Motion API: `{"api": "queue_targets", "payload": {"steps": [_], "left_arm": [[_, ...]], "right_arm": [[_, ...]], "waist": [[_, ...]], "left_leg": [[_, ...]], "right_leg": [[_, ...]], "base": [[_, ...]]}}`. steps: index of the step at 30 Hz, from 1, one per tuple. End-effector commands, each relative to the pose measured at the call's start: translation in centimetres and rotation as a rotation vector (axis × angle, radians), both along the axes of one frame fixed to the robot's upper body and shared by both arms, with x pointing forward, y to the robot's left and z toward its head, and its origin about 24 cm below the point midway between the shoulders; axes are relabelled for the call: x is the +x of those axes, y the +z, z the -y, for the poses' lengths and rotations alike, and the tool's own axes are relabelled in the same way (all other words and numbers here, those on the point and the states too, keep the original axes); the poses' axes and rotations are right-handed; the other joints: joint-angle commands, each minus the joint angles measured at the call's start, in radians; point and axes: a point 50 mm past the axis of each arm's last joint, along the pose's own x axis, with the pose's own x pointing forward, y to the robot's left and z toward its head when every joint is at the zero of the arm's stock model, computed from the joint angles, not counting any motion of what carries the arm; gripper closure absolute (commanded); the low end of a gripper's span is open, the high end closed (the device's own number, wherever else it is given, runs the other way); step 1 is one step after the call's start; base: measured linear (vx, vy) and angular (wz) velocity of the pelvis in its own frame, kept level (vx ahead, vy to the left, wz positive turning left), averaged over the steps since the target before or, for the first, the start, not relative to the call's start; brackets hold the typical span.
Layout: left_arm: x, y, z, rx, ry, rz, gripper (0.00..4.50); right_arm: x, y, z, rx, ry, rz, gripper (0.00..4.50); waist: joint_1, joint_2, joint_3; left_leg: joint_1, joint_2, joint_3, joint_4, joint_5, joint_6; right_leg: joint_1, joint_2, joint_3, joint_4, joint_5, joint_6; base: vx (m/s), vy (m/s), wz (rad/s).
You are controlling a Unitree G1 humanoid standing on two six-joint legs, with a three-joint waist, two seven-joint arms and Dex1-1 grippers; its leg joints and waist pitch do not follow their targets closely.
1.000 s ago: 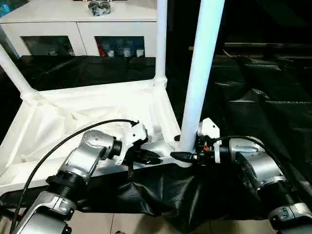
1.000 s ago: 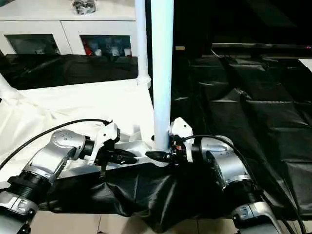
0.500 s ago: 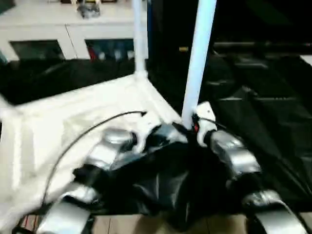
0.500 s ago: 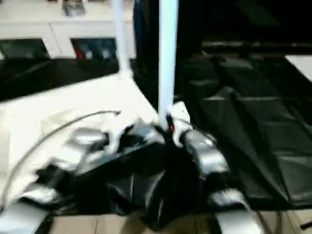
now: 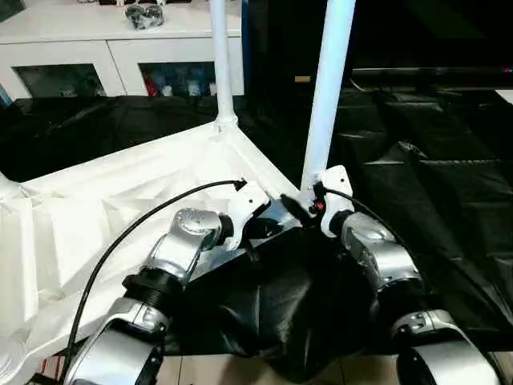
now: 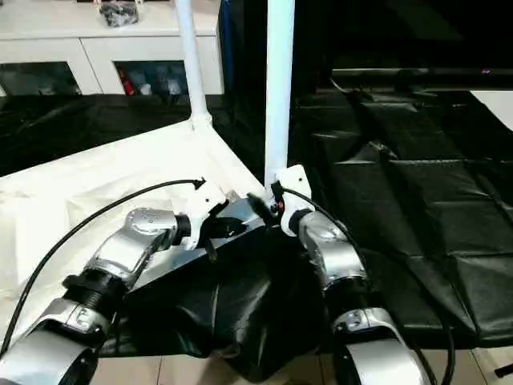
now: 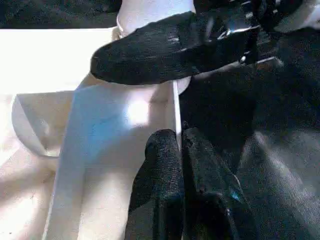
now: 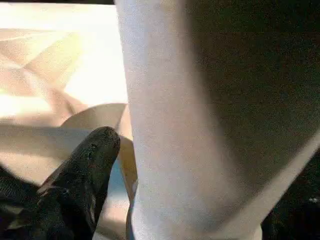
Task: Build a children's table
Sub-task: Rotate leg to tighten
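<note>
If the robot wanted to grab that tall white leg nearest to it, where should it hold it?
Probably low on the leg, just above the corner socket it stands in. The leg is a round, upright tube, so two fingers can close across it from the near side, where the right gripper already sits. Gripping low should also wobble it least.
</note>
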Motion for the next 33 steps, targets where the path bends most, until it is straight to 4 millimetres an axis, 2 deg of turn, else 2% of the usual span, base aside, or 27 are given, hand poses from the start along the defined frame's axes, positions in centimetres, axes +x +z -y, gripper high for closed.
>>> {"api": "queue_targets", "payload": {"steps": [1,2,5,8,12,13,16,17,18,20,21,23,25,27,33], "left_arm": [[-1.6,0.7,2.5,-0.066,-0.235,-0.006,4.50],[-1.9,0.8,1.7,-0.072,-0.282,-0.015,4.50],[-2.2,0.9,1.3,-0.084,-0.314,-0.025,4.50],[-2.5,1.1,0.4,-0.080,-0.359,-0.035,4.50],[-2.9,1.1,-0.7,-0.062,-0.397,-0.057,4.50],[-3.0,1.1,-1.3,-0.055,-0.408,-0.067,4.50],[-3.3,1.0,-2.2,-0.043,-0.427,-0.089,4.50],[-3.3,1.0,-2.2,-0.043,-0.427,-0.089,4.50],[-3.4,1.1,-2.3,-0.042,-0.434,-0.093,4.50],[-3.5,1.1,-2.4,-0.043,-0.438,-0.097,4.50],[-3.6,1.1,-2.5,-0.041,-0.445,-0.103,4.50],[-3.7,1.1,-2.6,-0.036,-0.452,-0.109,4.50],[-3.7,1.1,-2.6,-0.033,-0.451,-0.107,4.50],[-3.7,1.0,-2.6,-0.034,-0.443,-0.103,4.50],[-3.2,0.9,-1.8,-0.046,-0.381,-0.073,4.50]], "right_arm": [[-0.7,0.7,-1.8,0.009,0.181,0.038,0.64],[-1.2,1.3,-0.8,0.004,0.266,0.061,0.64],[-1.6,1.5,-0.2,-0.006,0.324,0.065,0.64],[-2.6,1.7,0.9,-0.002,0.443,0.037,0.64],[-3.5,2.1,1.6,0.021,0.539,0.008,0.90],[-3.8,2.2,1.9,0.023,0.570,-0.011,0.90],[-4.5,2.0,2.1,0.006,0.629,-0.053,1.17],[-4.5,2.0,2.1,0.006,0.629,-0.053,1.36],[-4.7,1.8,2.3,-0.005,0.646,-0.068,1.42],[-4.8,1.8,2.3,-0.016,0.656,-0.073,1.50],[-4.9,1.7,2.4,-0.030,0.666,-0.081,1.62],[-5.1,1.5,2.5,-0.047,0.675,-0.088,1.86],[-5.1,1.5,2.5,-0.054,0.675,-0.087,1.90],[-5.2,1.5,2.3,-0.051,0.676,-0.087,2.20],[-5.3,1.2,1.7,-0.025,0.652,-0.082,2.44]], "waist": [[0.001,-0.009,-0.060],[0.003,-0.009,-0.058],[0.007,-0.007,-0.057],[0.015,-0.006,-0.052],[0.030,-0.005,-0.053],[0.030,-0.008,-0.053],[0.033,-0.006,-0.055],[0.033,-0.006,-0.055],[0.034,-0.009,-0.057],[0.035,-0.008,-0.056],[0.034,-0.013,-0.056],[0.034,-0.011,-0.054],[0.033,-0.012,-0.055],[0.032,-0.013,-0.054],[0.031,-0.015,-0.052]], "left_leg": [[0.001,0.012,0.006,-0.061,-0.168,0.107],[0.001,0.013,0.006,-0.061,-0.181,0.109],[0.003,0.016,0.006,-0.062,-0.192,0.112],[0.009,0.019,0.006,-0.067,-0.232,0.095],[0.008,0.020,0.008,-0.066,-0.215,0.094],[0.008,0.020,0.008,-0.066,-0.214,0.091],[0.007,0.020,0.006,-0.067,-0.200,0.087],[0.006,0.020,0.006,-0.066,-0.195,0.089],[0.007,0.019,0.007,-0.064,-0.184,0.090],[0.006,0.019,0.007,-0.065,-0.181,0.088],[0.006,0.019,0.007,-0.065,-0.182,0.088],[0.006,0.018,0.006,-0.065,-0.182,0.086],[0.006,0.018,0.007,-0.065,-0.184,0.084],[0.006,0.018,0.006,-0.065,-0.181,0.081],[0.008,0.017,0.007,-0.065,-0.198,0.075]], "right_leg": [[0.060,-0.036,0.030,-0.060,-0.088,-0.282],[0.060,-0.037,0.031,-0.061,-0.105,-0.279],[0.058,-0.037,0.032,-0.062,-0.126,-0.280],[0.054,-0.035,0.032,-0.068,-0.185,-0.268],[0.053,-0.035,0.033,-0.065,-0.178,-0.266],[0.052,-0.035,0.034,-0.065,-0.181,-0.264],[0.054,-0.035,0.033,-0.061,-0.167,-0.262],[0.053,-0.034,0.033,-0.060,-0.158,-0.263],[0.053,-0.035,0.033,-0.058,-0.143,-0.270],[0.053,-0.035,0.033,-0.058,-0.144,-0.269],[0.054,-0.036,0.033,-0.059,-0.146,-0.267],[0.054,-0.037,0.033,-0.060,-0.161,-0.263],[0.054,-0.038,0.034,-0.060,-0.168,-0.261],[0.053,-0.036,0.034,-0.060,-0.168,-0.259],[0.052,-0.037,0.035,-0.064,-0.199,-0.252]], "base": [[0.000,0.000,0.00],[0.000,0.000,0.00],[0.000,0.000,0.00],[0.000,0.000,0.00],[0.000,0.000,0.00],[0.000,0.000,0.00],[0.000,0.000,0.00],[0.000,0.000,0.00],[0.000,0.000,0.00],[0.000,0.000,0.00],[0.000,0.000,0.00],[0.000,0.000,0.00],[0.000,0.000,0.00],[0.000,0.000,0.00],[0.000,0.000,0.00]]}}
